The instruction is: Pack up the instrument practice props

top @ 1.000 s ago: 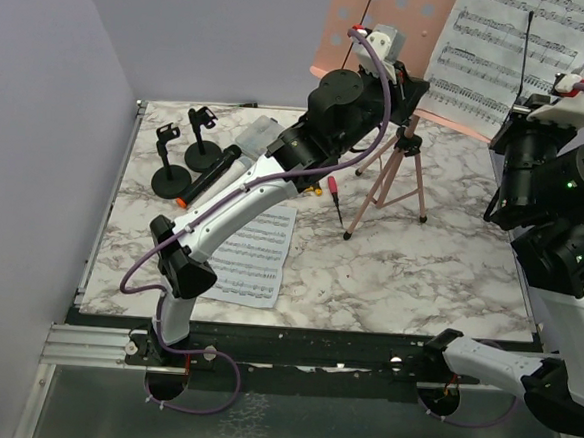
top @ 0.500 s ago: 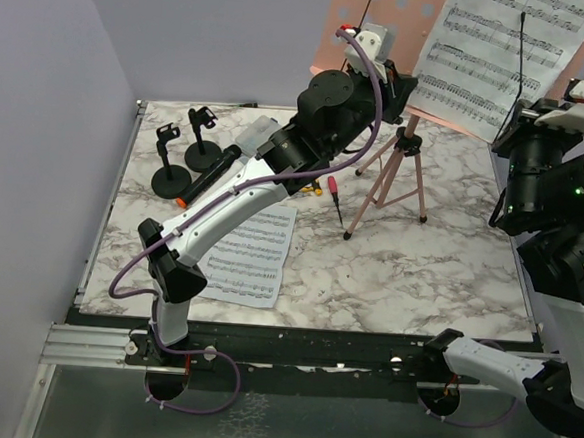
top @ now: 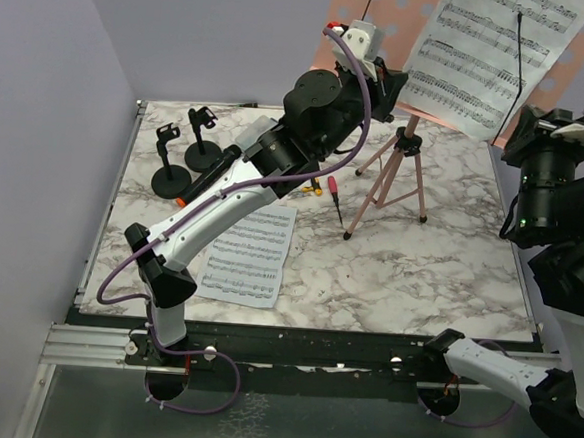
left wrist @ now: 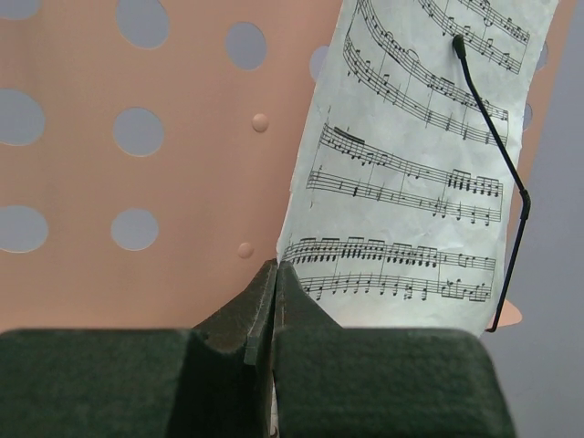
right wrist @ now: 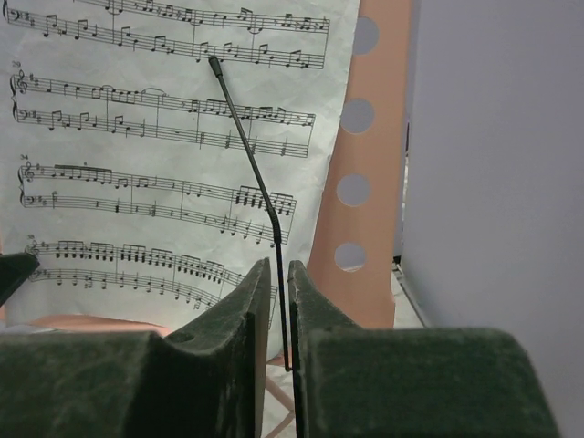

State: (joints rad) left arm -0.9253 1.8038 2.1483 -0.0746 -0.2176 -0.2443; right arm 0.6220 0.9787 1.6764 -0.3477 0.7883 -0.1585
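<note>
Left jaws are pressed shut on the lower left corner of a white sheet-music page (left wrist: 411,182). The page stands against the pink perforated desk (left wrist: 173,155) of a pink tripod (top: 395,181), set toward the back of the marbled worktop (top: 418,278). Right jaws are parted by no more than a slit. A thin black wire retainer (right wrist: 251,155) lying across the page runs down into that slit; whether they touch it I cannot tell. A second printed music sheet (top: 249,256) lies flat on the worktop's near left part. At the back left stand a black round-based mic holder (top: 170,178) and a second holder (top: 204,156), with a black handheld microphone (top: 210,173) lying just beside them. A small red screwdriver (top: 332,189) lies near the tripod's feet.
</note>
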